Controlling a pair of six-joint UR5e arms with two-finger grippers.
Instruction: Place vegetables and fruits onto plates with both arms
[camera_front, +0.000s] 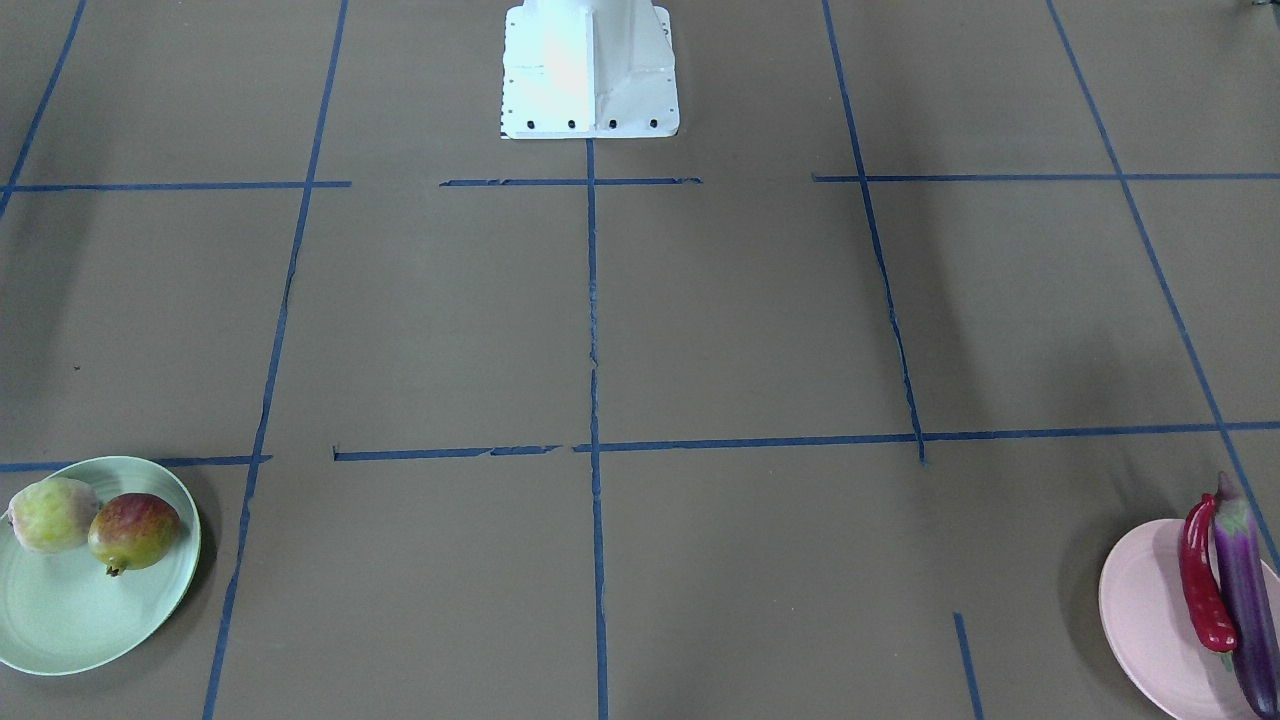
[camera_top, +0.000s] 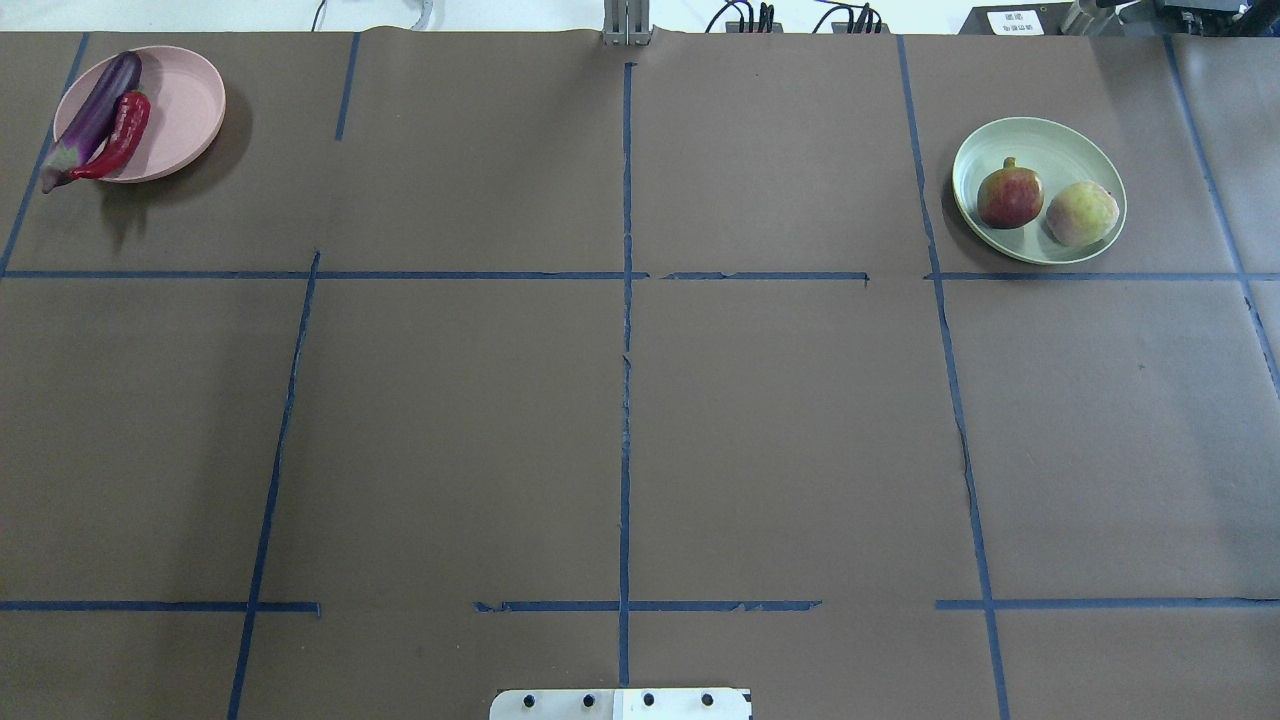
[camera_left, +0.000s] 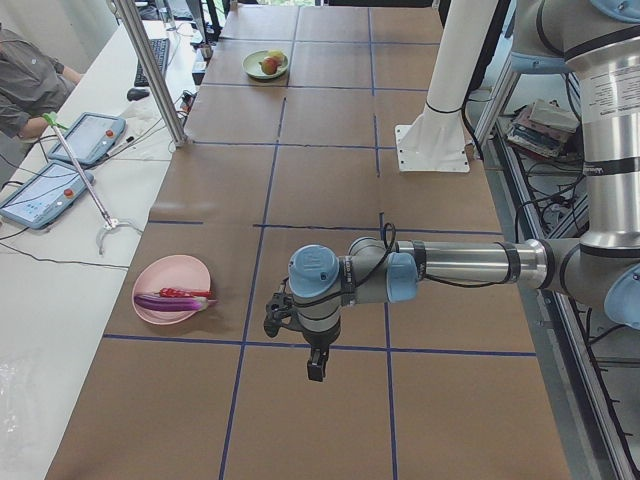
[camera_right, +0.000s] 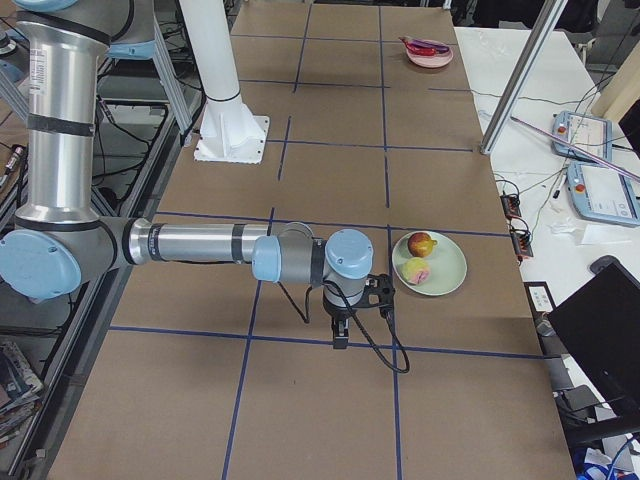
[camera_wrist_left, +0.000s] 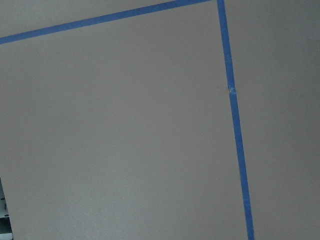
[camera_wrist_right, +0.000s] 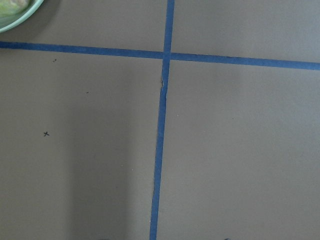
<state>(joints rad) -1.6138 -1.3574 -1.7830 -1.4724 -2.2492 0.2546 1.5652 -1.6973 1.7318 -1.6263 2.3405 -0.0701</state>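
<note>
The purple eggplant (camera_top: 92, 120) and the red chili pepper (camera_top: 122, 135) lie side by side on the pink plate (camera_top: 185, 100) at the far left corner. The pomegranate (camera_top: 1009, 197) and the flat peach (camera_top: 1081, 213) sit on the mint green plate (camera_top: 1040, 140) at the far right. My left gripper (camera_left: 315, 370) shows only in the exterior left view, hanging over bare table well away from the pink plate (camera_left: 160, 280). My right gripper (camera_right: 340, 338) shows only in the exterior right view, just short of the mint plate (camera_right: 450, 265). I cannot tell whether either is open or shut.
The white base block (camera_front: 590, 70) stands at the robot's side of the table. Blue tape lines (camera_top: 626, 400) divide the brown table cover. A side bench with tablets (camera_left: 60, 170) and a metal post (camera_left: 150, 70) runs along the far edge.
</note>
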